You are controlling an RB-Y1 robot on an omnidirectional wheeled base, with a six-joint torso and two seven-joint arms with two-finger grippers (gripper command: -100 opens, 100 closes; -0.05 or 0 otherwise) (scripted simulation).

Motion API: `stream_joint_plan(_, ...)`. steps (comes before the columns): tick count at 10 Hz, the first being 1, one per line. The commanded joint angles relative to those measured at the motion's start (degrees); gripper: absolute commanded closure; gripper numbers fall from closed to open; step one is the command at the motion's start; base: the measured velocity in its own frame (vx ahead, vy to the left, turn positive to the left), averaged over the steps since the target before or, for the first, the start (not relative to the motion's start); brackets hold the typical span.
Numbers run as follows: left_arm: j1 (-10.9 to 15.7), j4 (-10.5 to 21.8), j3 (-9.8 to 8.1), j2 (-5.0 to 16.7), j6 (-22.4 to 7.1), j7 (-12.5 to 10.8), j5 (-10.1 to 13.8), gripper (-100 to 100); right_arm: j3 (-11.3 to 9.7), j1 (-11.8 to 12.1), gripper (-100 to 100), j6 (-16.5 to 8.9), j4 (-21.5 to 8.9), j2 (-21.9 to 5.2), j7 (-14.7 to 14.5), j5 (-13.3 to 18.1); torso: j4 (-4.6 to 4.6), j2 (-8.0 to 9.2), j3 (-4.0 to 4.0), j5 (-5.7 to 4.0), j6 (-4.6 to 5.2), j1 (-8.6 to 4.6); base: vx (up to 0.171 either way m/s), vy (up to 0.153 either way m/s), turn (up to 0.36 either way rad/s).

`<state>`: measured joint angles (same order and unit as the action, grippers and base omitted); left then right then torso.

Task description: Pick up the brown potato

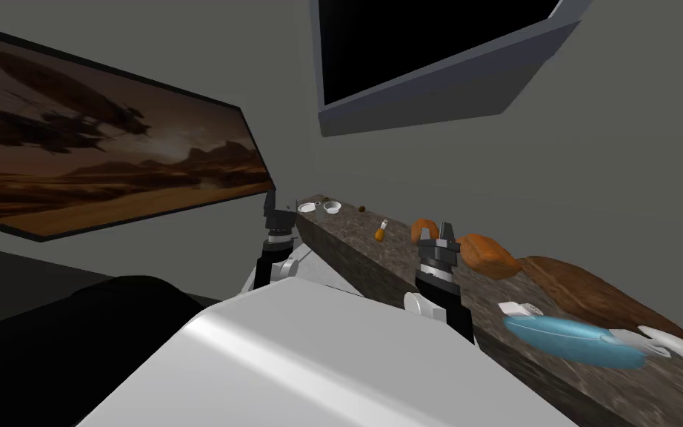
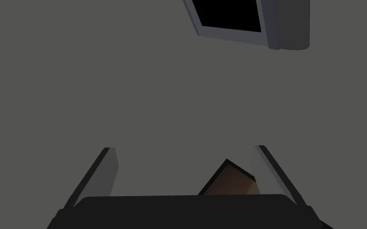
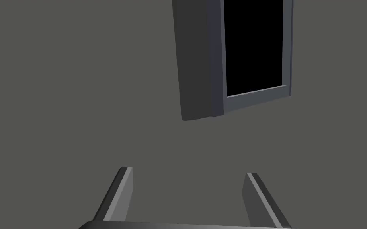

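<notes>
grey-brown surface (image 1: 347, 248): mottled, runs slantwise past both arms
brown potato (image 1: 362, 209): small dark brown lump, as far as i can tell; lies near the surface's far end, just beside two white bowls (image 1: 331, 207), well apart from both grippers
orange bottle (image 1: 381, 233): between the potato and the right arm
right gripper (image 3: 187, 171): upright at the surface's near edge, beside an orange-brown loaf (image 1: 488, 256); jaws spread, empty
left gripper (image 2: 184, 148): off the surface's far end; jaws spread, empty
near end: wooden board (image 1: 592, 293), blue plate (image 1: 570, 337)
</notes>
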<state>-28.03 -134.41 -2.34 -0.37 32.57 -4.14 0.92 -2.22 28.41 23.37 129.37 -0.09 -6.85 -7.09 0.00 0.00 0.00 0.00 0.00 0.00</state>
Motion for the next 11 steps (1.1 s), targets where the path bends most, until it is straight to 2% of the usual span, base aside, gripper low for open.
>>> stream_joint_plan(1,0.0,0.0,0.0,0.0,0.0,0.0,0.0,0,1.0,1.7,-100,1.2,-0.9,-2.1,-0.5,1.3,0.0,0.0,0.0,0.0,0.0,0.0,-0.04,0.012,0.141)
stream_joint_plan(4,0.0,0.0,0.0,0.0,0.0,0.0,0.0,0,3.3,5.3,-100,3.9,-3.3,-6.5,-1.9,4.5,0.07,0.34,0.19,0.01,0.0,0.03,-0.088,0.015,0.164)
stream_joint_plan(8,0.0,0.0,0.0,0.0,0.0,0.0,0.0,0,7.8,11.8,-100,9.0,-8.5,-13.7,-4.6,11.1,0.09,0.41,0.24,0.0,-0.01,-0.05,-0.093,0.004,0.25)
stream_joint_plan(9,0.0,0.0,0.0,0.0,0.0,0.0,0.0,0,7.8,12.2,-100,9.1,-8.5,-13.9,-4.6,11.7,0.09,0.39,0.23,-0.02,-0.01,-0.09,-0.054,-0.006,0.089)
stream_joint_plan(11,0.0,0.0,0.0,0.0,0.0,0.0,0.0,0,10.5,16.0,-100,12.1,-11.8,-17.8,-6.3,15.5,0.06,0.24,0.14,-0.01,-0.01,-0.07,-0.056,0.007,0.275)
